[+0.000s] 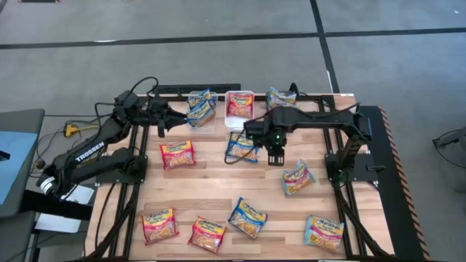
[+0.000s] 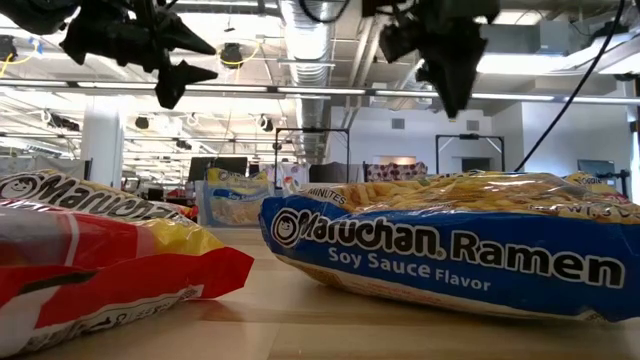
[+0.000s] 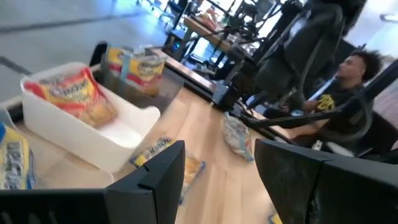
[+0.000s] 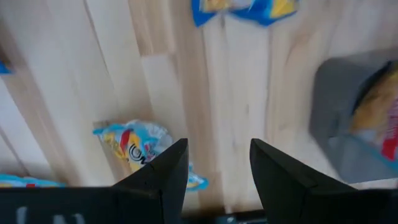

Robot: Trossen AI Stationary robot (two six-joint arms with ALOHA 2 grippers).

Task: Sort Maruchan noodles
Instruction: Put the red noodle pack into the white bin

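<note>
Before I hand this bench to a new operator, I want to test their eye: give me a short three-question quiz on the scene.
1. True or false: the right gripper is holding a crinkly plastic noodle pack.
2. What colour trim has the flat ramen packet lying in the white rectangular plastic bin? A blue, B red, C green.
3. Fill in: the blue-trimmed plastic packet nearest the low camera reads "Soy ____ Flavor".

Key: 1 false, its fingers stand open and empty above the table; 2 B; 3 Sauce.
</note>
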